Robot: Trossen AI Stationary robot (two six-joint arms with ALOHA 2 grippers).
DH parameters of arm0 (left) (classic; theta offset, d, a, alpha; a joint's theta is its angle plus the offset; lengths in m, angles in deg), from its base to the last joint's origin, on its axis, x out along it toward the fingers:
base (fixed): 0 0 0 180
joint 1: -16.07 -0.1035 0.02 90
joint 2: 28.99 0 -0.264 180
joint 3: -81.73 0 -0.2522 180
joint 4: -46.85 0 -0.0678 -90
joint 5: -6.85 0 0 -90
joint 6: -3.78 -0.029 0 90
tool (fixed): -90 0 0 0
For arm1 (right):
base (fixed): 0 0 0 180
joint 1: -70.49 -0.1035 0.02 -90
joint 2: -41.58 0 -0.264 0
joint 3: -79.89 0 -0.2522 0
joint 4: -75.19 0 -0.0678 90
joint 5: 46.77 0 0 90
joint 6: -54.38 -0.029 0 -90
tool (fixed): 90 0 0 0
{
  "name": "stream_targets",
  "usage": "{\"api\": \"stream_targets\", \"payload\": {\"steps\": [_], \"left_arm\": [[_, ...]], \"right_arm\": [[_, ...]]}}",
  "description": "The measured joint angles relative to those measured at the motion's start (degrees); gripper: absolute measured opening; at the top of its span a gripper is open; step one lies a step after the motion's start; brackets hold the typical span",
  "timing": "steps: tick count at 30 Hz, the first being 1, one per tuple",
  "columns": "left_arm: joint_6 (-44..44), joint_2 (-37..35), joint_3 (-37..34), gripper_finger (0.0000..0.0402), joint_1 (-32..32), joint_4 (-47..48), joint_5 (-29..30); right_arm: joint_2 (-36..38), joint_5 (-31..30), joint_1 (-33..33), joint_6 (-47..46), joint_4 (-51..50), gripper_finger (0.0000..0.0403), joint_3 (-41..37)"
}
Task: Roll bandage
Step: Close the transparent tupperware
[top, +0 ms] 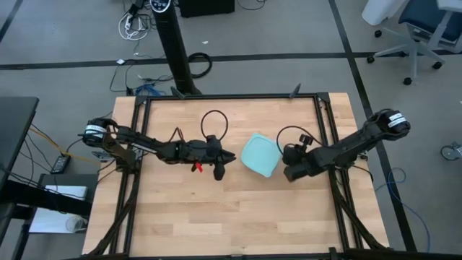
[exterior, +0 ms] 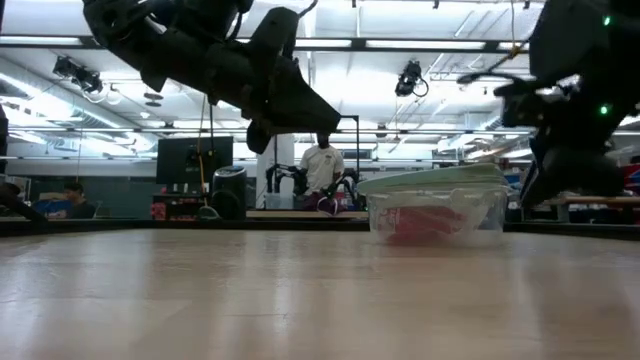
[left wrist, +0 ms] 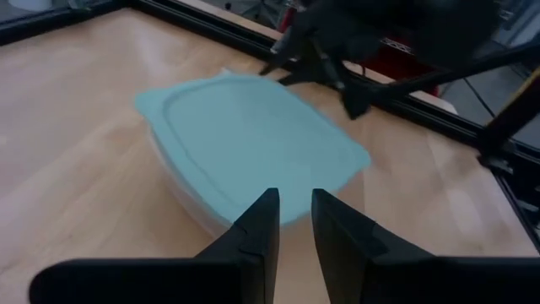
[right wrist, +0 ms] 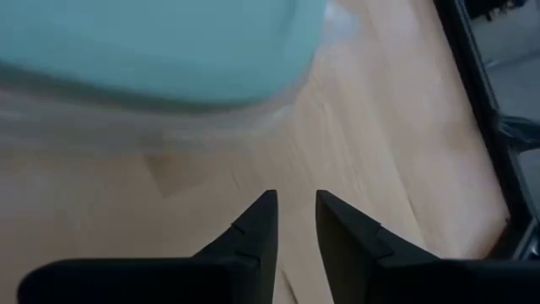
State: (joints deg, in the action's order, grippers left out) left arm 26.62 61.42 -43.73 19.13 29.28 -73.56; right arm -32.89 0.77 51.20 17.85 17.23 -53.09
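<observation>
We see the bandage (exterior: pixel 425 222) as a red mass inside the lidded clear container (top: pixel 260 154), which sits on the table (top: pixel 231 217) between our 2 arms. Its shape and long axis cannot be read through the wall, so we cannot say whether it lies as a strip or a roll. Our left tool (left wrist: pixel 293 221) hangs off the table, just beside the container's left edge, its 2 fingers set narrow with a slim gap and nothing between them. Our right tool (right wrist: pixel 294 215) hovers just beside the container's right edge, fingers likewise narrow and empty. A small red bit (top: pixel 197 167) shows beside the left arm in the high view; we cannot tell what it is. From both tools the bandage lies inward, toward the middle of the table, under the pale blue lid (left wrist: pixel 253 139). We judge both arms about equally near, and the lid stands between either tool and the bandage.
</observation>
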Motion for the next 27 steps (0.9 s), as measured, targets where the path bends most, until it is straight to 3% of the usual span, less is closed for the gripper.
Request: {"api": "stream_targets", "payload": {"steps": [6, 12, 19, 27], "left_arm": [[-0.21, 0.0, -0.02, 0.0076, 0.08, -0.01, -1.31], [-0.14, 0.0, -0.02, 0.0076, 0.05, 0.08, -1.31], [-0.12, -0.01, -0.03, 0.0076, 0.05, 0.28, -1.29], [0.07, 0.0, -0.07, 0.0076, 0.08, 0.72, -1.27]], "right_arm": [[4.22, 0.65, 4.32, 11.09, 18.96, 0.0075, -9.22], [4.75, 4.96, 7.43, 23.93, 40.02, 0.0075, -14.83], [4.26, 13.95, 6.49, 25.5, 44.75, 0.0075, -15.26], [4.26, 16.0, 1.73, 26.32, 56.04, 0.0075, -14.66]]}}
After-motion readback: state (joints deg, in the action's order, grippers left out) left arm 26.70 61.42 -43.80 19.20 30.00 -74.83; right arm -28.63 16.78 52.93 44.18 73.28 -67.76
